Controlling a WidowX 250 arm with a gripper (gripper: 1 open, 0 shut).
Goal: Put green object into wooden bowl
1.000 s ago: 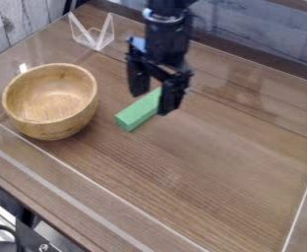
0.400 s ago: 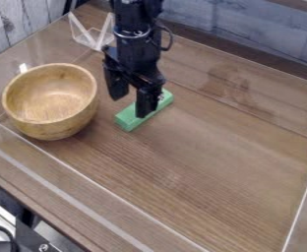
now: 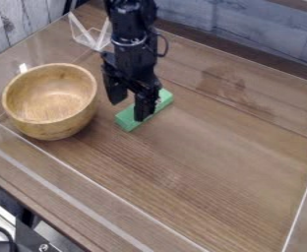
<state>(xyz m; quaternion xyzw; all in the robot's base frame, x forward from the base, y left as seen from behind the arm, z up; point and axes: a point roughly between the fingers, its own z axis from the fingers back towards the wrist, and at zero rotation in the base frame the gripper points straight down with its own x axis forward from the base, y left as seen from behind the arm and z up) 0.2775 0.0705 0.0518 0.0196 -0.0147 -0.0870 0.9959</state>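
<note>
A small bright green block (image 3: 159, 101) lies flat on the wooden table, right of a round light tan wooden bowl (image 3: 50, 98). My black gripper (image 3: 130, 102) points straight down over the block's near-left end, its jaws open. One finger (image 3: 115, 91) stands on the bowl side of the block and the other finger (image 3: 145, 106) hides part of the block. I cannot tell whether the fingers touch the block. The bowl is empty.
Low clear plastic walls (image 3: 38, 172) fence the table on the near, left and right sides. A clear folded plastic piece (image 3: 91, 35) stands at the back behind the arm. Bare wood stretches right of and in front of the block.
The gripper has moved left toward the bowl and sunk lower, from above the block's far end to over its near end. Its jaws stayed open. Block and bowl have not moved.
</note>
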